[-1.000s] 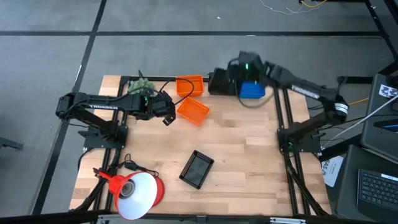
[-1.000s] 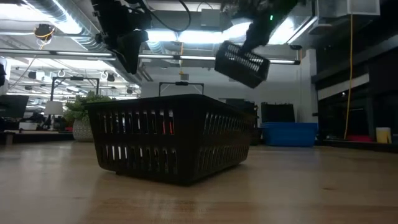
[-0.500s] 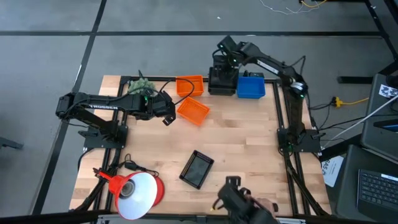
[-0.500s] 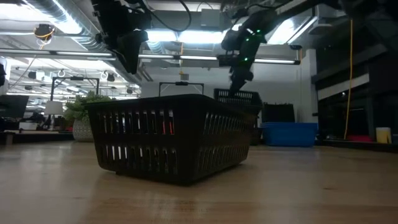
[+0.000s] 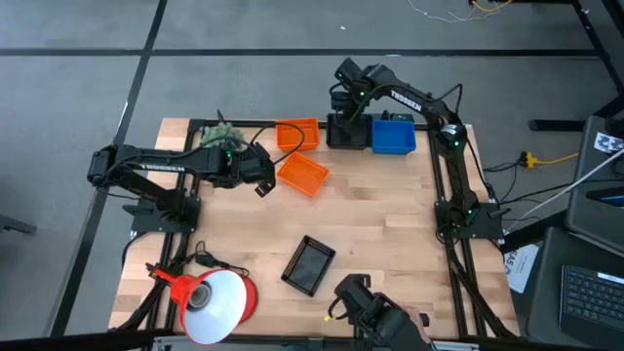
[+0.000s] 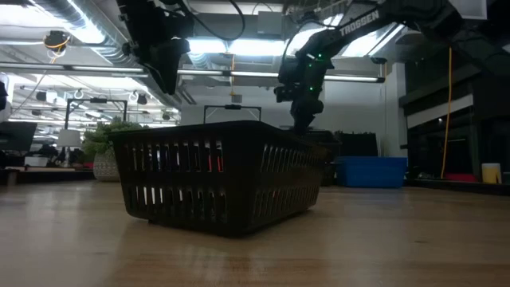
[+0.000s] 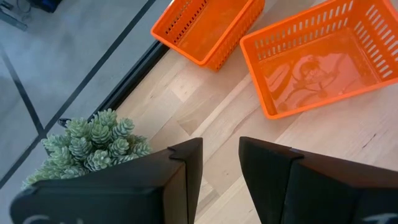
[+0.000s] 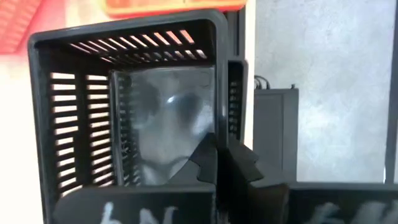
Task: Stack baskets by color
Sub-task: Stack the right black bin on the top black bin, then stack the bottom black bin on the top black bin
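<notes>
Black basket (image 5: 348, 130) at the tabletop (image 5: 380, 224) far edge is pinched at its wall by the clenched right end effector (image 5: 348, 105); release is needed next, then the second black basket (image 5: 309, 264) is fetched.

Behind the near black slotted plastic basket (image 6: 219, 177) in the low view, the orange baskets are mostly hidden and the blue plastic basket (image 6: 372, 171) shows only partly. Beside that black basket, the small green plant (image 7: 93, 143) is partly covered in the left wrist view by dark fingers (image 7: 186, 180). The red-orange cone lamp (image 5: 210, 297) is just above the high view's lower edge.
</notes>
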